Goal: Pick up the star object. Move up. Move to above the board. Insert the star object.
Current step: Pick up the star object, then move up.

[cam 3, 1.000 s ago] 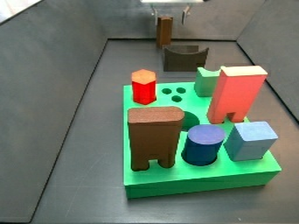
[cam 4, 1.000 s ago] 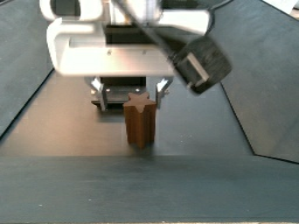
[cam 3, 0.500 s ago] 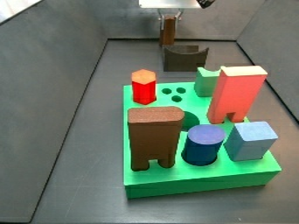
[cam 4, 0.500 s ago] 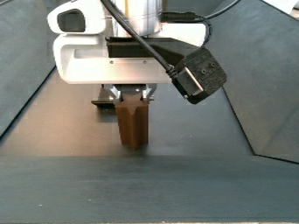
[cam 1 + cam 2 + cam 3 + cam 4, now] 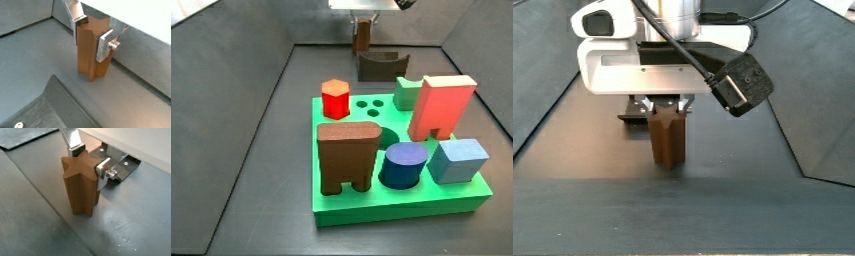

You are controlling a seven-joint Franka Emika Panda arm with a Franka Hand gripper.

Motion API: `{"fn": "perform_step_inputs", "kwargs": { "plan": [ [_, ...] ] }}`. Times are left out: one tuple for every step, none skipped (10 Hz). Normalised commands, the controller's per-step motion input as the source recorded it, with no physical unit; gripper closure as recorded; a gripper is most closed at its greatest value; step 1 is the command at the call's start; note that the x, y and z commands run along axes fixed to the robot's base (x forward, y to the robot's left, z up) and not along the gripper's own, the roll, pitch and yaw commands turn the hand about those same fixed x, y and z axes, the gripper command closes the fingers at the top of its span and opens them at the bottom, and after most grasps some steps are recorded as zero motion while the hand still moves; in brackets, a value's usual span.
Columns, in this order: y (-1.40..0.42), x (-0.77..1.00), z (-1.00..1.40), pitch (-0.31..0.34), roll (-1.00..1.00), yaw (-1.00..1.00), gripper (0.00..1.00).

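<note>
The star object [image 5: 92, 52] is a slim brown ridged column. It stands upright on the dark floor at the far end of the bin in both wrist views and in both side views [image 5: 81, 185] [image 5: 364, 37] [image 5: 669, 135]. My gripper [image 5: 92, 32] is down over its top, with one silver finger pressed on each side [image 5: 87, 162]. It also shows in both side views [image 5: 364, 22] [image 5: 664, 108]. The bright green board [image 5: 398, 205] lies nearer the front and carries several blocks.
A dark squat notched block [image 5: 381, 66] sits between the star object and the board. On the board stand a red hexagon [image 5: 335, 98], a big brown arched block [image 5: 349, 155], a tall salmon block [image 5: 442, 108], a blue cylinder [image 5: 404, 165] and a light blue cube [image 5: 458, 160]. Grey bin walls rise on both sides.
My gripper has come down around the top of the star object and its fingers have closed onto the sides. The star object still stands on the floor.
</note>
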Motion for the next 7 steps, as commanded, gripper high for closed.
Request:
{"fn": "perform_step_inputs", "kwargs": {
  "plan": [
    [0.0,0.0,0.0,0.0,0.0,0.0,1.0],
    [0.0,0.0,0.0,0.0,0.0,0.0,1.0],
    [0.0,0.0,0.0,0.0,0.0,0.0,1.0],
    [0.0,0.0,0.0,0.0,0.0,0.0,1.0],
    [0.0,0.0,0.0,0.0,0.0,0.0,1.0],
    [0.0,0.0,0.83,0.0,0.0,0.0,1.0],
    [0.06,0.0,0.8,-0.009,0.02,0.01,1.0]
  ]
}}
